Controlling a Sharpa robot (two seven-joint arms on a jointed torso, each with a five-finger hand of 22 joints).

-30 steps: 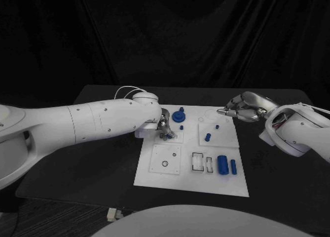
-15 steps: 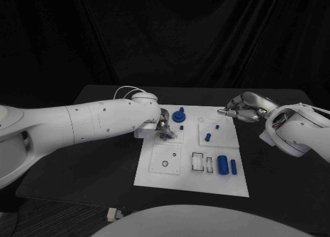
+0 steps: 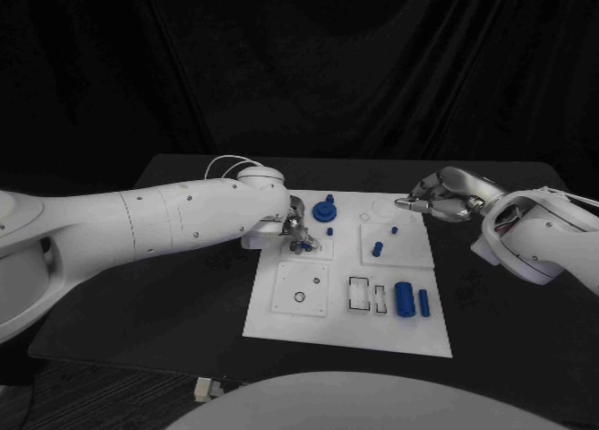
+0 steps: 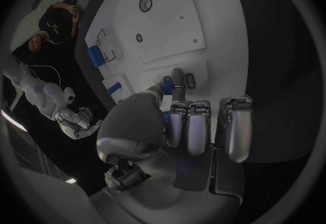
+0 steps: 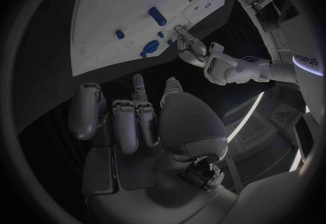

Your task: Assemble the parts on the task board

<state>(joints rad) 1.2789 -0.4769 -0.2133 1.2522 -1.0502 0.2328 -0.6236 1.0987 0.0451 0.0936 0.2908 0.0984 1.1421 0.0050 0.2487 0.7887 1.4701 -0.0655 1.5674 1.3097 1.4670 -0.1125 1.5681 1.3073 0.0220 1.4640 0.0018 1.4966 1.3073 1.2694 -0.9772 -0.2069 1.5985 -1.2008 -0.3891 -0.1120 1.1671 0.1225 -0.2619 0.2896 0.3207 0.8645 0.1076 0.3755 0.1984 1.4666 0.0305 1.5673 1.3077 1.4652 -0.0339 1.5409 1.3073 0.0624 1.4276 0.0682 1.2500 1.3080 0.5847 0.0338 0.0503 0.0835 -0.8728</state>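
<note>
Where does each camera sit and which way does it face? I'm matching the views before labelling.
Head view: on the robot's head, looking down at the task board; both white arms enter, left hand, right hand.
Left wrist view: behind the left hand, facing the board.
Right wrist view: behind the right hand, facing the board.
Shared: the board; each wrist view shows the other hand.
</note>
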